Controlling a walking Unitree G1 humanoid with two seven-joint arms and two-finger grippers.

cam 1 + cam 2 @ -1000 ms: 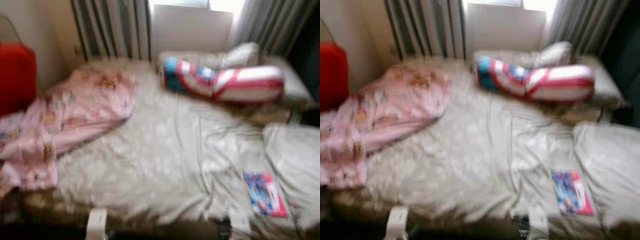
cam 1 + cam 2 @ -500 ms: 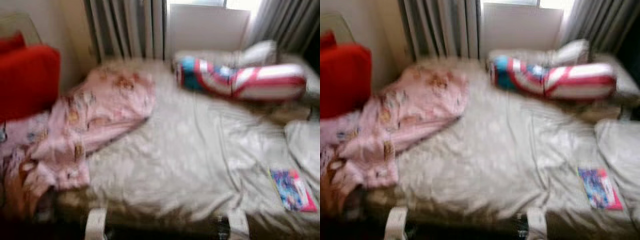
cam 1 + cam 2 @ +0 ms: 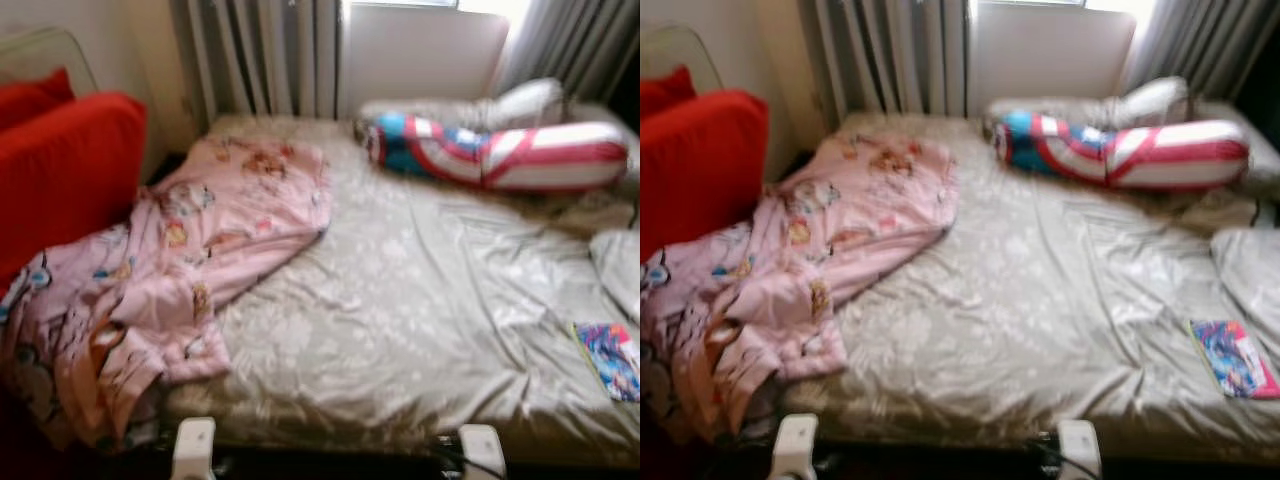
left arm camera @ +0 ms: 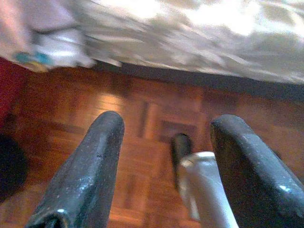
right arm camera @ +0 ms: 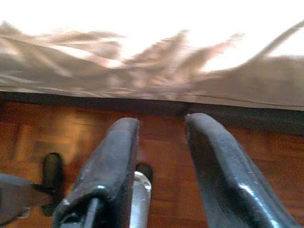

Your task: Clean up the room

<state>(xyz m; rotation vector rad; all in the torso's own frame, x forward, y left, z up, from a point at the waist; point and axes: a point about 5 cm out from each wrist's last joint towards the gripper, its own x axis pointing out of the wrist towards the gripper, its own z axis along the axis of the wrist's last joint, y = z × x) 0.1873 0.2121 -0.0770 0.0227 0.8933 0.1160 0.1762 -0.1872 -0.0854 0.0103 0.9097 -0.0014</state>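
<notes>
**A:** On the bed with the rumpled beige patterned sheet (image 3: 400, 300), what's lying around?

**B:** A crumpled pink blanket printed with cartoon figures (image 3: 190, 270) is heaped on the robot's left side, spilling off the near corner toward the floor. It runs up against a big red cushion (image 3: 65, 170) just beside the bed. At the far end there's a long bolster pillow in red, white and blue stripes (image 3: 500, 155), lying across in front of a white pillow (image 3: 1150, 100). Near the right edge sits a thin colourful booklet with a pink border (image 3: 1232, 358), flat on the sheet, well apart from the blanket.

**A:** And the grippers?

**B:** Both hang low in front of the bed, over a brown parquet wood floor (image 4: 142, 114). The left gripper (image 4: 161, 156) has its fingers spread wide, nothing between them. The right gripper (image 5: 159, 156) is parted too, a narrower gap, also empty. Each points at the bed's lower edge.

**A:** Anything behind?

**B:** Grey striped curtains (image 3: 260, 55) either side of a bright window.
</notes>
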